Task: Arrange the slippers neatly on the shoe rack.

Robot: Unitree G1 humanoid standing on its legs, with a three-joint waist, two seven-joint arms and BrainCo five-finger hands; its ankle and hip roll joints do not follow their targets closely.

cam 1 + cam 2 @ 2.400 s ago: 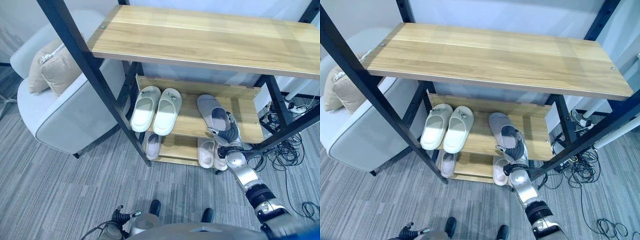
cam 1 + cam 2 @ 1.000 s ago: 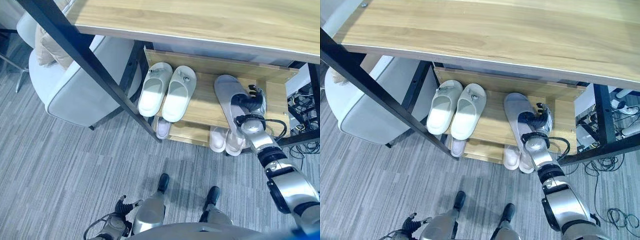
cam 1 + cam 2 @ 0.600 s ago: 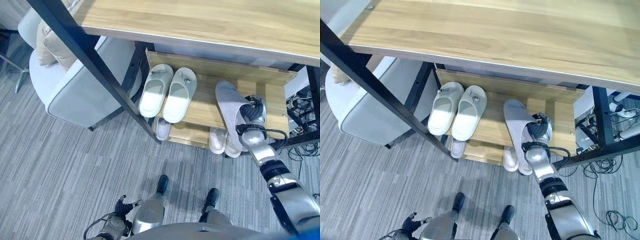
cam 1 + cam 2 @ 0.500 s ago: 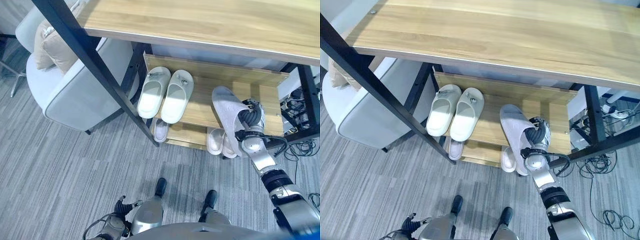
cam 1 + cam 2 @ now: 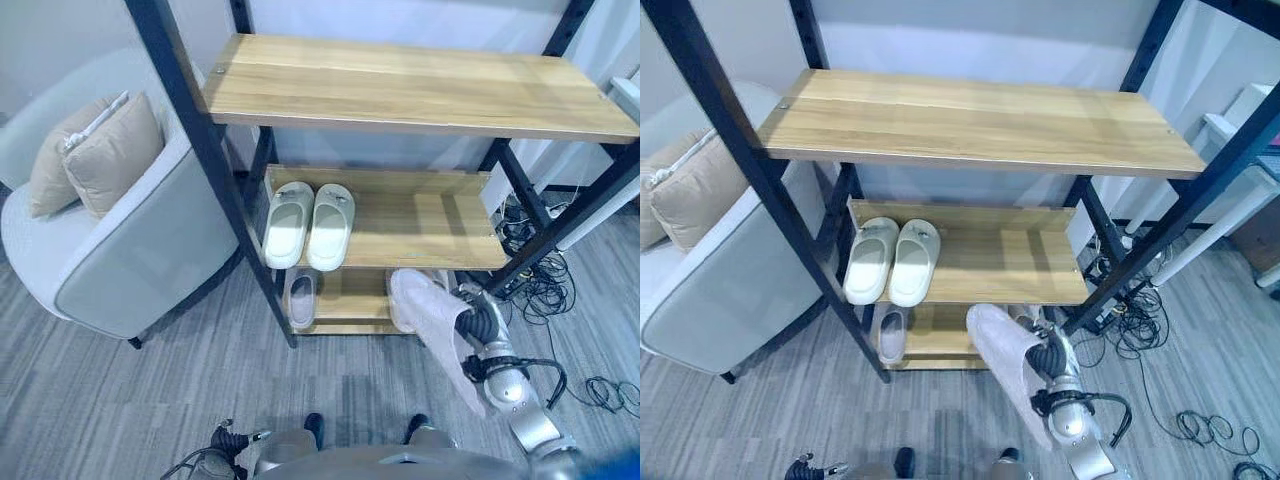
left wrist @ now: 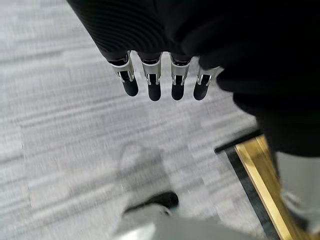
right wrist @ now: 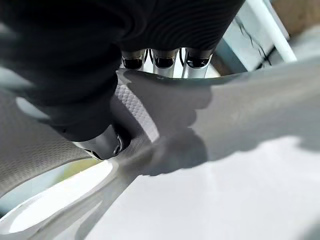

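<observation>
A: Grey slipper [image 5: 437, 335]?
B: Lower right of the frame, off the shoe rack [image 5: 420, 90], tilted in front of its bottom shelf. Right hand [image 5: 484, 322] has it, fingers [image 7: 155, 60] curled over the edge, thumb inside.
A: Other pairs?
B: Pale slippers [image 5: 308, 224] side by side, left on the middle shelf. More footwear below, partly hidden.
A: Left hand [image 6: 159, 75]?
B: Fingers straight, holding nothing, above the carpet [image 6: 60, 140]. Armchair [image 5: 110, 250] at frame left.

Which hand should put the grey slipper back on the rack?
Probably the right hand. It already grips the grey slipper just in front of the rack. The left hand hangs low over the floor, fingers straight, holding nothing.
</observation>
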